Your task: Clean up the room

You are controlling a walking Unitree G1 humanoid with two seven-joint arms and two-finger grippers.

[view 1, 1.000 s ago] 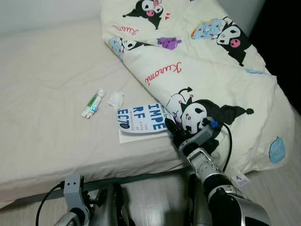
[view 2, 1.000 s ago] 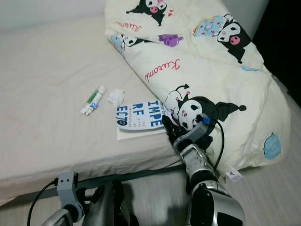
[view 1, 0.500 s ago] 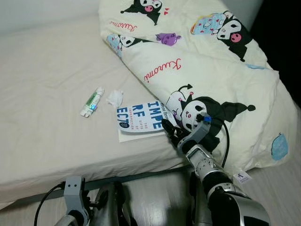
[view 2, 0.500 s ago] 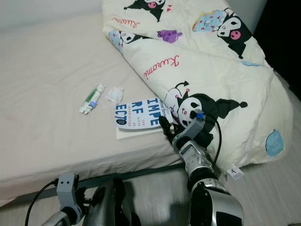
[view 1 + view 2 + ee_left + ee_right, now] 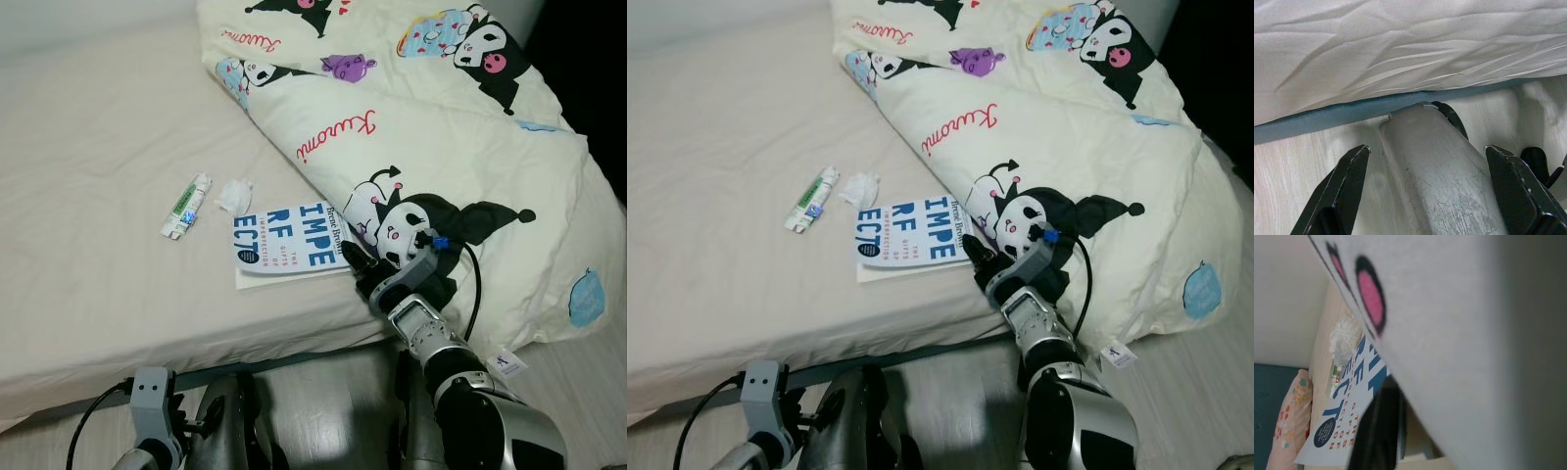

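Observation:
A book with a blue and white cover (image 5: 289, 240) lies flat on the bed near its front edge, its right side tucked under the duvet. My right gripper (image 5: 357, 262) reaches up from the floor side to the book's near right corner, touching the cover (image 5: 1347, 406). A green and white tube (image 5: 186, 206) and a crumpled white tissue (image 5: 233, 193) lie just beyond the book. My left gripper (image 5: 1427, 148) hangs open low beside the bed's edge, holding nothing.
A cream cartoon-print duvet (image 5: 441, 127) is piled over the bed's right half and spills over the front edge. The beige sheet (image 5: 88, 147) stretches to the left. A dark bed-frame strip (image 5: 1327, 120) runs above pale wood floor (image 5: 1283, 176).
The whole picture has shifted slightly, so the camera moved. The right gripper stays at the book's corner. The tube and tissue keep their places on the bed; the book has slid a little to the left.

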